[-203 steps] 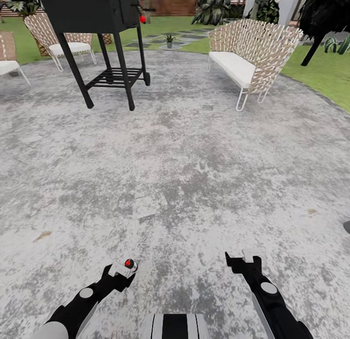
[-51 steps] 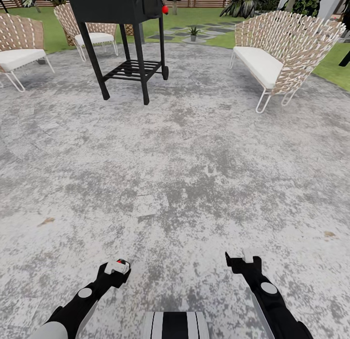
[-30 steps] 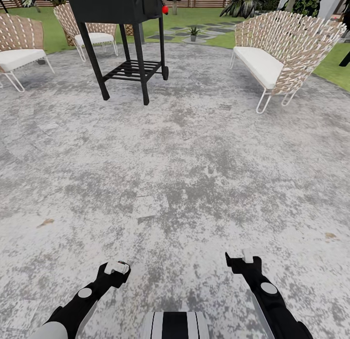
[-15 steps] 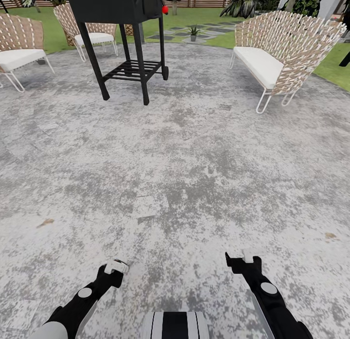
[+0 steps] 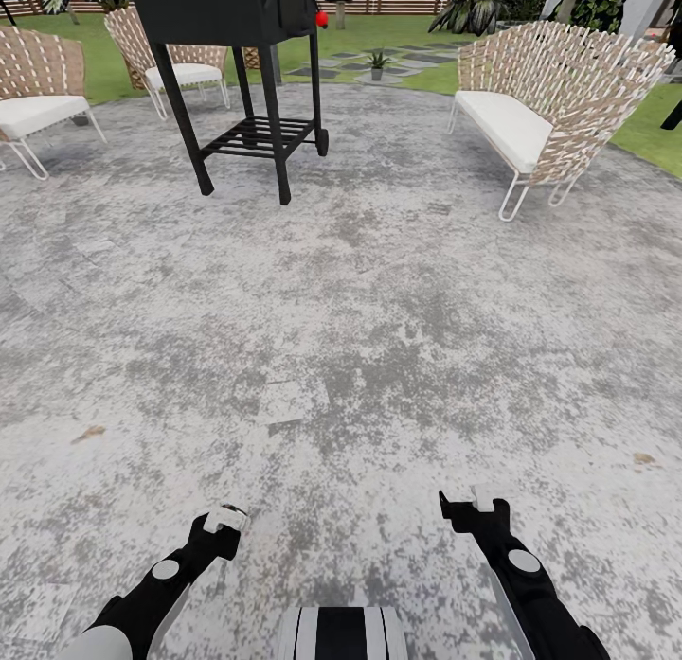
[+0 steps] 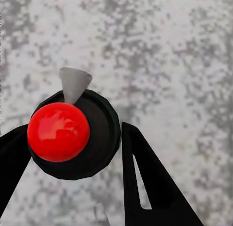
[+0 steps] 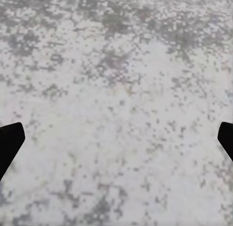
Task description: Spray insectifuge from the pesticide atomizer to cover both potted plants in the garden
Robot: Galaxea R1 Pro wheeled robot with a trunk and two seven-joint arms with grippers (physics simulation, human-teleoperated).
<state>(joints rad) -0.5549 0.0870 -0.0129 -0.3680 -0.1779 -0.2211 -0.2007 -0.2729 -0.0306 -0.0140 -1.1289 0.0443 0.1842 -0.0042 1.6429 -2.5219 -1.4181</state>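
Up close, left claw (image 6: 73, 153) grips atomizer (image 6: 73, 133) (red-capped).

A grill (image 5: 237, 82) and wicker chairs (image 5: 545, 106) stand on the stone patio (image 5: 360, 300).

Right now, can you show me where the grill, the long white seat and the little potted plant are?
grill (image 5: 248, 139): head view, on its lower slatted shelf.
long white seat (image 5: 507, 125): head view, on the white cushion.
little potted plant (image 5: 378, 63): head view, on its green leaves, far back.

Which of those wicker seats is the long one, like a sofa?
The wicker bench right of the black grill; its cushion is wide, while the two chairs on the left are single-seat.
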